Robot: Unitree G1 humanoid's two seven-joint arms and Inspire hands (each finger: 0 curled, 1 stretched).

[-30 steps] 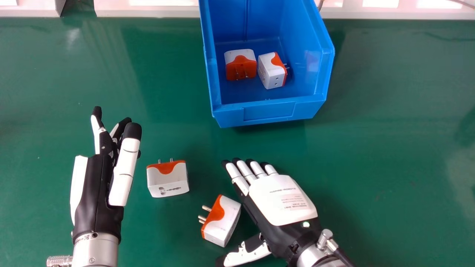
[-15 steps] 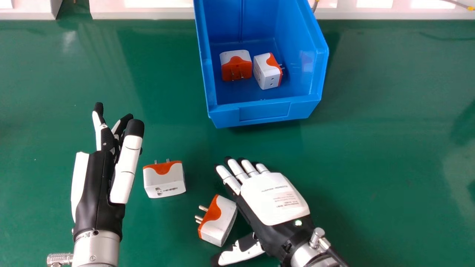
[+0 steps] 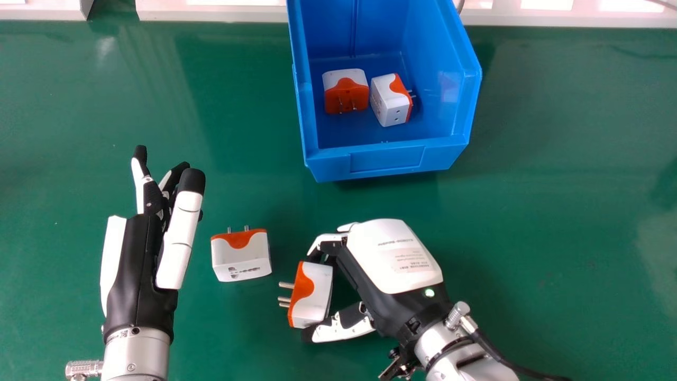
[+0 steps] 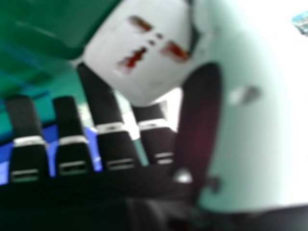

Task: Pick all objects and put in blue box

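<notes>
Green table (image 3: 555, 211) beneath gripped adapter (image 3: 313, 296).

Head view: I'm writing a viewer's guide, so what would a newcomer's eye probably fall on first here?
Most likely the bright blue box at the far side of the green table, with two orange-and-white plug adapters inside. Next, perhaps, the right hand, nearer the camera, curled round a third adapter. The left hand is open at the left, beside a fourth adapter.
</notes>
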